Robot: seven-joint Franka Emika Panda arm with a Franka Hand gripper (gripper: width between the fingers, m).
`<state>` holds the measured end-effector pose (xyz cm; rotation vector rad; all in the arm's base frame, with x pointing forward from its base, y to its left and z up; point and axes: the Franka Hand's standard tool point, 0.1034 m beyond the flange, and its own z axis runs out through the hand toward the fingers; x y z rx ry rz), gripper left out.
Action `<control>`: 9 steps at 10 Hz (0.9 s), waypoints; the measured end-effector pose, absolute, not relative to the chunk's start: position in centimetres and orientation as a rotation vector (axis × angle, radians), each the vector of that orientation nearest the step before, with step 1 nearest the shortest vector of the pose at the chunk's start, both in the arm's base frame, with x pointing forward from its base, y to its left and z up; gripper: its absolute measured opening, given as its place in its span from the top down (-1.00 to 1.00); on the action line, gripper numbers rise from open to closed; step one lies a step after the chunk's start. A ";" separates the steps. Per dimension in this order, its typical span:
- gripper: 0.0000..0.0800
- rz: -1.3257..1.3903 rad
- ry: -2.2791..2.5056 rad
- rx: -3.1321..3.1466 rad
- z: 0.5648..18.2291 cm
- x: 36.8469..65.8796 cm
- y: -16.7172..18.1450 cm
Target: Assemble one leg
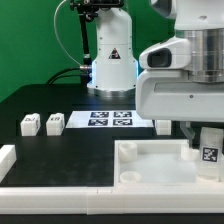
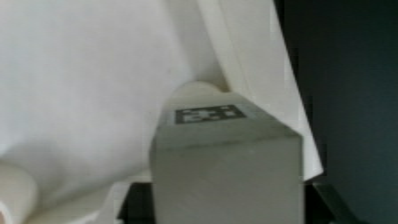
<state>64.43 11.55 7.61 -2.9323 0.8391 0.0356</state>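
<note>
My gripper (image 1: 205, 136) is at the exterior view's right, shut on a white leg (image 1: 210, 150) with a black-and-white tag on its face. It holds the leg upright over the right near corner of the large white tray-like piece (image 1: 150, 172). In the wrist view the leg (image 2: 224, 165) fills the middle, with its tag (image 2: 210, 113) at the far end. My dark fingers (image 2: 139, 203) press on both its sides, and the white tray piece (image 2: 89, 90) lies behind. Two more legs (image 1: 29, 124) (image 1: 54, 123) stand side by side on the black table at the left.
The marker board (image 1: 110, 120) lies flat in front of the robot base (image 1: 112, 60). A white block (image 1: 6, 158) sits at the left edge of the table. A white rim (image 1: 60, 200) runs along the front.
</note>
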 end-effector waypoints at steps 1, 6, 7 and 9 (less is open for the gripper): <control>0.26 0.048 1.143 -2.825 7.6 64.5 11.4; 0.26 0.163 2.127 -2.119 7.4 64.3 11.2; 0.26 0.166 2.168 -2.083 7.4 64.2 11.2; 0.08 0.151 2.038 -2.210 7.3 64.1 11.4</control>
